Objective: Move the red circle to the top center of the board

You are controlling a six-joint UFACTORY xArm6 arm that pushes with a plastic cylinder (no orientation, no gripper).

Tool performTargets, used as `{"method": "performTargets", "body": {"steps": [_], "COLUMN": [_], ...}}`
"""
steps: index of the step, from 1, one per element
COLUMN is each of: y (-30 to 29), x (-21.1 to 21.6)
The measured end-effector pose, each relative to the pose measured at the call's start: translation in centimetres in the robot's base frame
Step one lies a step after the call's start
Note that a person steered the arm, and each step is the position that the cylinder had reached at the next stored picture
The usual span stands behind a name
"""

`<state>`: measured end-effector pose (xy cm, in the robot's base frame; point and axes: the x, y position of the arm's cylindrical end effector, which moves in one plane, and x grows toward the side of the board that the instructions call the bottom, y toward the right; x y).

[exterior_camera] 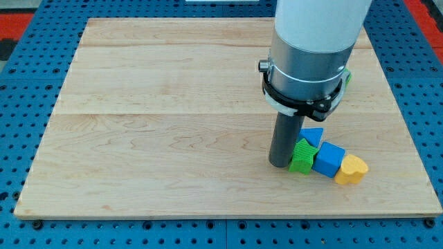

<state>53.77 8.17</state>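
Observation:
No red circle shows in the camera view; the arm's wide grey body (308, 55) may hide it. My tip (279, 164) rests on the wooden board (159, 117) at the lower right of centre. It touches the left side of a green star-like block (302, 156). A blue triangle block (313, 135) lies just above the green one. A blue cube (329, 159) sits to the right of the green block, and a yellow heart block (351, 169) lies right of the cube.
A sliver of another green block (348, 77) peeks out at the right edge of the arm's body. The board lies on a blue perforated table (21, 138).

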Motion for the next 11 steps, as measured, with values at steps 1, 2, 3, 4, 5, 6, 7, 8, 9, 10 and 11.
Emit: {"method": "performTargets", "body": {"steps": [1,2,3,4,5,6,7,8,9,10,11], "y": [-1.4,-0.6,9.6,19.1,19.0,12.3,14.4,8.0,6.4,6.7,2.6], "x": [4.6,7.6,7.6,3.5,-4.4,-9.0,-9.1,-11.4,-14.3,-17.3,-20.0]}}
